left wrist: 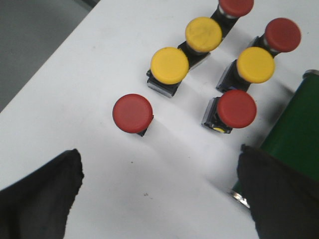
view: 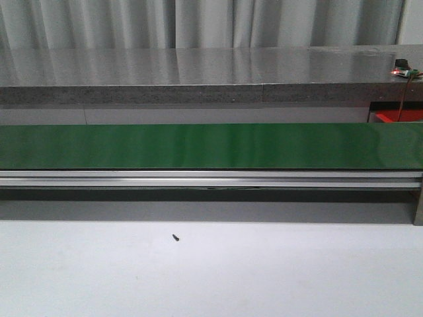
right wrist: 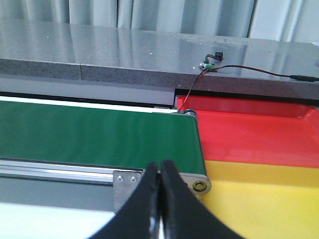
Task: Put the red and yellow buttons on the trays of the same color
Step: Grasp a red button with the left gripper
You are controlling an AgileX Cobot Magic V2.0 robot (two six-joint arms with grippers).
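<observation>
In the left wrist view several mushroom buttons stand on the white table: a red button [left wrist: 132, 113] nearest the fingers, another red one [left wrist: 236, 108], yellow ones [left wrist: 169, 65] [left wrist: 203, 34] [left wrist: 255, 64] and two more red ones [left wrist: 282, 34] [left wrist: 236, 6]. My left gripper [left wrist: 159, 191] is open and empty, above the table short of the nearest red button. My right gripper [right wrist: 160, 172] is shut and empty, short of the belt's end. A red tray [right wrist: 249, 129] and a yellow tray [right wrist: 259, 199] lie beside the belt. Neither gripper shows in the front view.
A green conveyor belt [view: 211, 146] on an aluminium frame crosses the table; its end shows in the left wrist view [left wrist: 294, 134] and the right wrist view [right wrist: 99, 134]. A grey counter [view: 198, 72] runs behind. A small black screw [view: 176, 237] lies on the white table. A wired board [right wrist: 212, 63] sits on the counter.
</observation>
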